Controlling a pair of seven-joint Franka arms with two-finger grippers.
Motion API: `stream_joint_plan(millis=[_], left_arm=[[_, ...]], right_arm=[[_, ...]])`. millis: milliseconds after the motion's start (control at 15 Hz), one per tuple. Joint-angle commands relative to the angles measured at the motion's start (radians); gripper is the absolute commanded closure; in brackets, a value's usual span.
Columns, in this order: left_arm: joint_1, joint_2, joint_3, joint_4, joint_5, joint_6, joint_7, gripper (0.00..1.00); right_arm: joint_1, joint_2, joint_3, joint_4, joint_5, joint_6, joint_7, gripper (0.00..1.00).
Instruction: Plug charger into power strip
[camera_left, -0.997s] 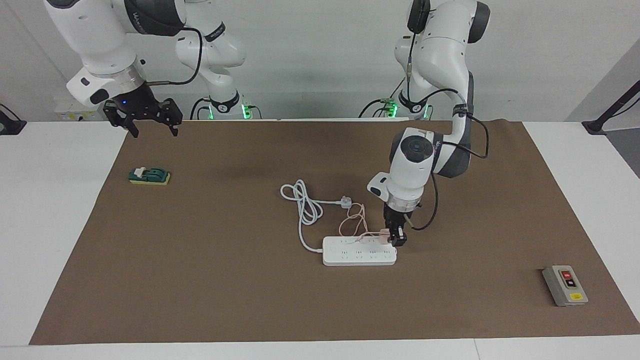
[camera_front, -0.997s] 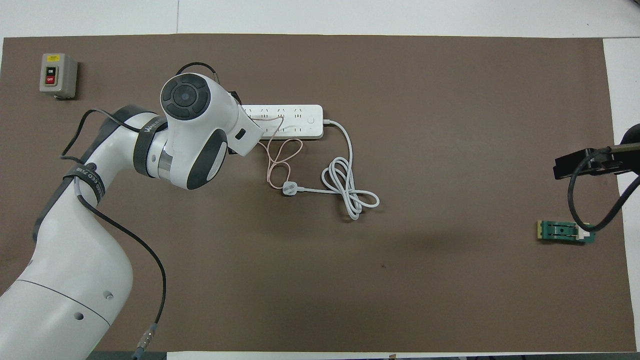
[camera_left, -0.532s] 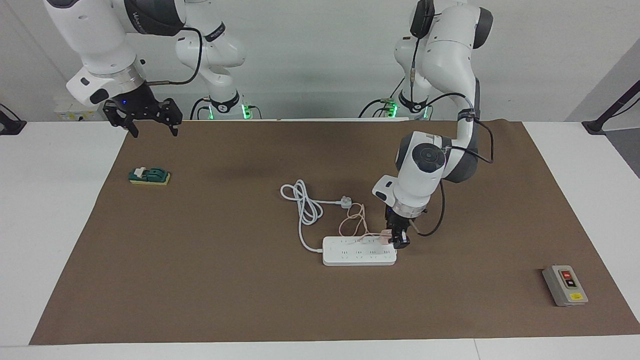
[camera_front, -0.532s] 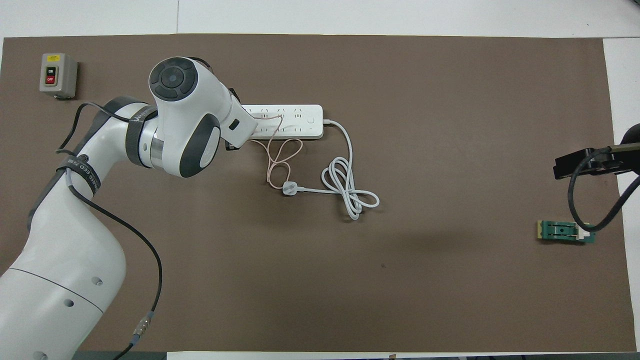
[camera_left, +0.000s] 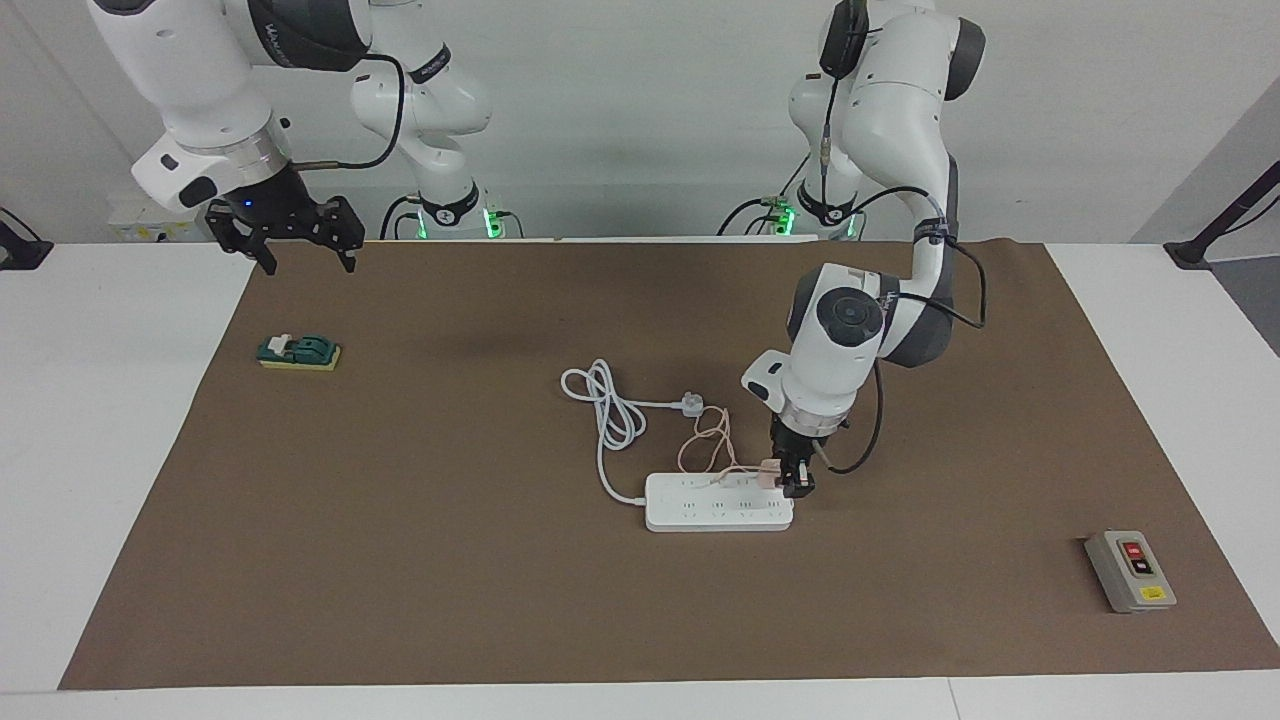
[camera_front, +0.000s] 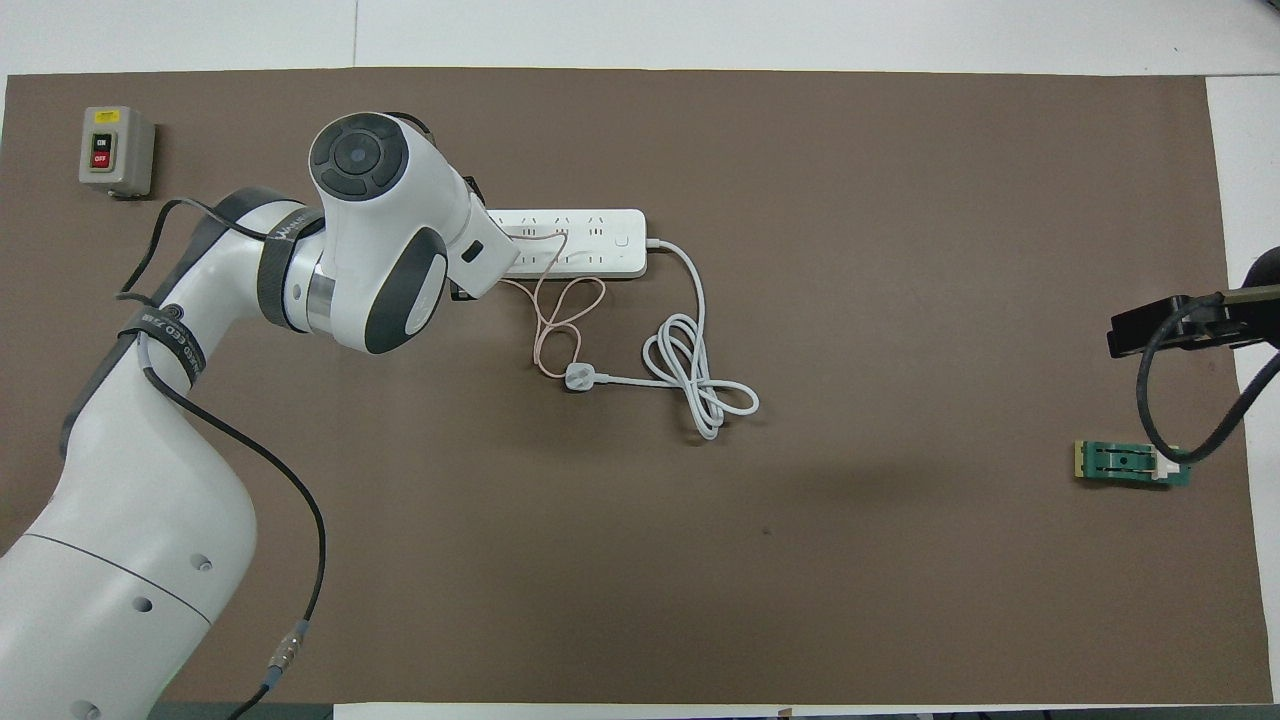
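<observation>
The left gripper (camera_left: 793, 482) is clamped on the one charger (camera_left: 768, 473) at the end of the one power strip (camera_left: 718, 503), mid-frame, with cables looped beside it. The right gripper (camera_left: 297, 240) waits, jaws apart, upper left of the facing view.

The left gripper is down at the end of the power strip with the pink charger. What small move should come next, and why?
Probably opening the jaws to let go of the charger. The left gripper holds the charger at the power strip end toward the left arm, on the row of sockets nearer the robots. Whether it is fully seated cannot be seen. The right gripper waits over the mat's edge.
</observation>
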Motion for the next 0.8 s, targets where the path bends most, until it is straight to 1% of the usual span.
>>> stream_joint_plan(millis=[0,199,532,598,665,731], left_arm=[[-0.015,0.060,-0.013,0.004,-0.006,-0.016,0.010,1.00],[-0.007,0.063,-0.016,-0.019,-0.007,0.006,0.016,1.00],[-0.010,0.063,-0.016,-0.019,-0.010,0.009,0.013,1.00],[-0.010,0.063,-0.016,-0.018,-0.012,0.006,0.004,0.88],[-0.011,0.061,-0.016,-0.018,-0.013,0.004,0.002,0.84],[-0.011,0.061,-0.016,-0.016,-0.013,0.000,-0.002,0.78]], right_arm=[[-0.009,-0.005,0.008,-0.003,0.000,0.002,-0.014,0.00],[-0.009,-0.005,0.008,-0.002,0.000,-0.001,-0.014,0.00],[-0.007,-0.005,0.010,-0.002,0.000,0.000,-0.014,0.00],[-0.007,-0.005,0.010,-0.002,0.000,0.000,-0.014,0.00],[-0.007,-0.006,0.010,-0.002,0.000,0.000,-0.014,0.00],[-0.007,-0.006,0.010,-0.002,0.000,-0.001,-0.014,0.00]])
